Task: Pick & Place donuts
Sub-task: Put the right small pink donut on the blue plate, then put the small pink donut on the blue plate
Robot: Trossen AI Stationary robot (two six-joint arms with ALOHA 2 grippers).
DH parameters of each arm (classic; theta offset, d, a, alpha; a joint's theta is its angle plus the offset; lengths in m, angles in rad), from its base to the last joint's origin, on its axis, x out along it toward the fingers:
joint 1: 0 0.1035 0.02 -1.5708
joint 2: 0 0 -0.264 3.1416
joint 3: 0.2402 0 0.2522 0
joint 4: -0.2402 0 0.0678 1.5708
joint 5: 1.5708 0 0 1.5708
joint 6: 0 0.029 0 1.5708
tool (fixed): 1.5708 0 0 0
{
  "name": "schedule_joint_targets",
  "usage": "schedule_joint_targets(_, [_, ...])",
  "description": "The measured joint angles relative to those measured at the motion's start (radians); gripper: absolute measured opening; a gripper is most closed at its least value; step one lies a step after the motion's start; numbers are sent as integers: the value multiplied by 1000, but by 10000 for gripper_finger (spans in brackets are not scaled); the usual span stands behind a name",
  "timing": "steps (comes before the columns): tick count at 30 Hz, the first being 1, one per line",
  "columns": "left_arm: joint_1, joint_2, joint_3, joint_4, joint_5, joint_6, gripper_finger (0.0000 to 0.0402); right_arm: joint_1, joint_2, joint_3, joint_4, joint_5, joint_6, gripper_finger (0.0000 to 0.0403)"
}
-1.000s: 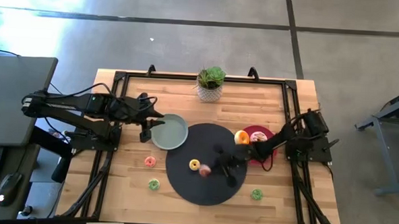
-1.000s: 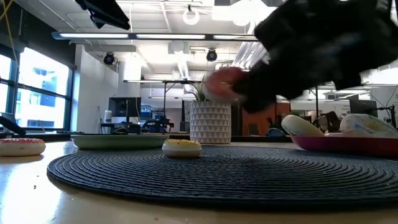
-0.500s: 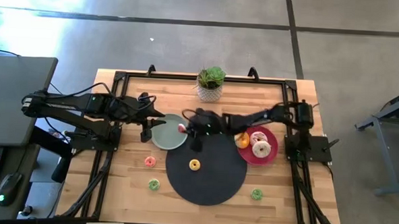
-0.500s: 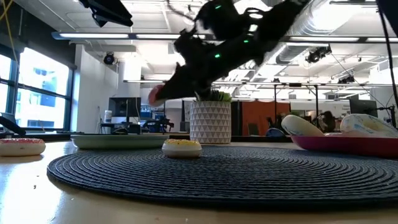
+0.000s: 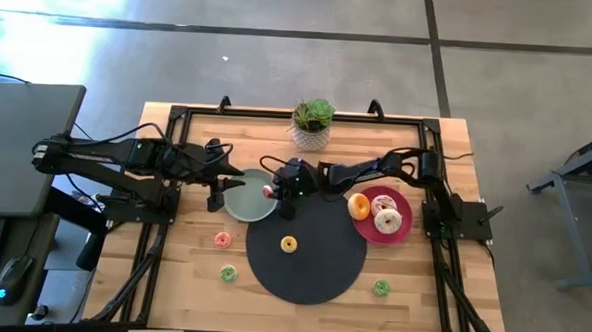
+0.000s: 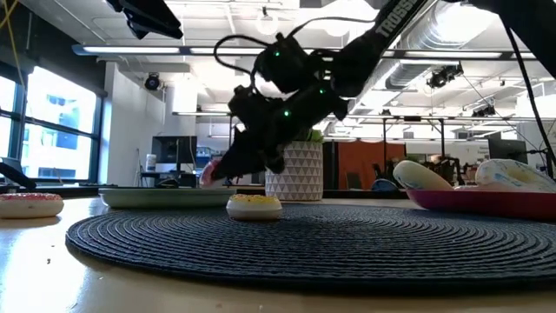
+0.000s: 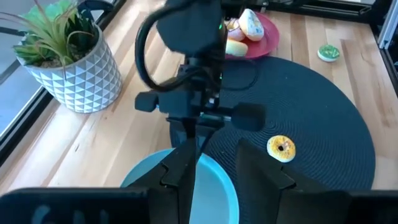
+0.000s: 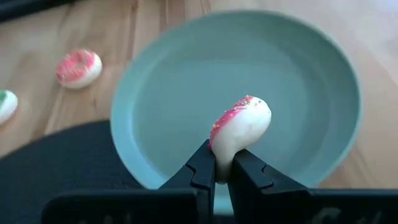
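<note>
The right gripper pinches a pink-frosted donut on edge between its two dark fingers, holding it just above the grey-green plate; from above, this gripper sits over the plate's right-hand rim, with the right arm stretched across the table from the right side. At table height the donut hangs a little above the plate, not resting on it. The left gripper waits at the plate's left edge; whether its fingers are spread or pressed together I cannot tell. Just beside the plate lies the big black round mat, carrying one small yellow-orange donut. Right of the mat, a red plate holds a white-and-pink donut, with a yellow-orange one at its left rim. On bare wood left of the mat lie a pink donut and a green donut; another green donut lies at the mat's lower right. A potted plant in a white patterned pot stands at the far edge of the table.
</note>
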Motion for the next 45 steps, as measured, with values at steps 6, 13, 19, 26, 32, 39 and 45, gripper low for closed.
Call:
schedule_joint_targets(6, [0, 0, 0, 0, -1, 0, 106, -2, -1, 2, 4, 34, -52, 36])
schedule_joint_targets(13, [0, 0, 0, 0, -2, 0, 106, -2, -1, 2, -1, 67, -55, 92])
schedule_joint_targets(19, [0, 0, 0, -27, -2, 0, 106, -2, -1, 2, 0, 99, -55, 147])
schedule_joint_targets(26, [0, 0, 0, -67, -2, -30, 106, -14, -1, 2, 24, 40, -51, 174])
schedule_joint_targets(32, [0, 0, 0, -67, -2, -30, 106, -44, -2, 2, 81, -226, 32, 172])
schedule_joint_targets(39, [0, 0, 0, -68, 0, -48, 106, -64, -2, 2, 81, -135, 27, 172])
schedule_joint_targets(45, [0, 0, 1, -123, 67, -61, 106, -59, -32, 6, 68, -252, -36, 168])
